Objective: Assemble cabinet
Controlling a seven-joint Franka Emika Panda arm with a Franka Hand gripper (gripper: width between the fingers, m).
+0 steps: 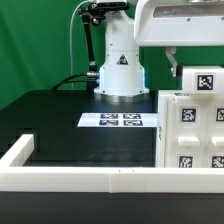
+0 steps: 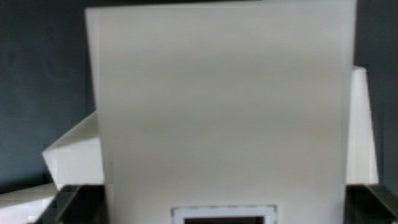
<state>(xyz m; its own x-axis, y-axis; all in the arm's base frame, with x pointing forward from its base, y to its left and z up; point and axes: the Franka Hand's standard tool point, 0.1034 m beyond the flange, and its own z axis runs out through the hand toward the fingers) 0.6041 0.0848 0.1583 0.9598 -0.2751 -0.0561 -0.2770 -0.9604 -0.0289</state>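
The white cabinet body, with several black-and-white tags on its face, stands at the exterior view's right. A smaller white tagged piece sits at its top, right under the arm's hand. My gripper comes down from the top right onto that piece. In the wrist view a broad white panel fills the space between my two dark fingers, with a tag low between the tips. The jaws close against the panel's two sides.
The marker board lies flat on the black table before the robot base. A low white border rail runs along the front and the exterior view's left side.
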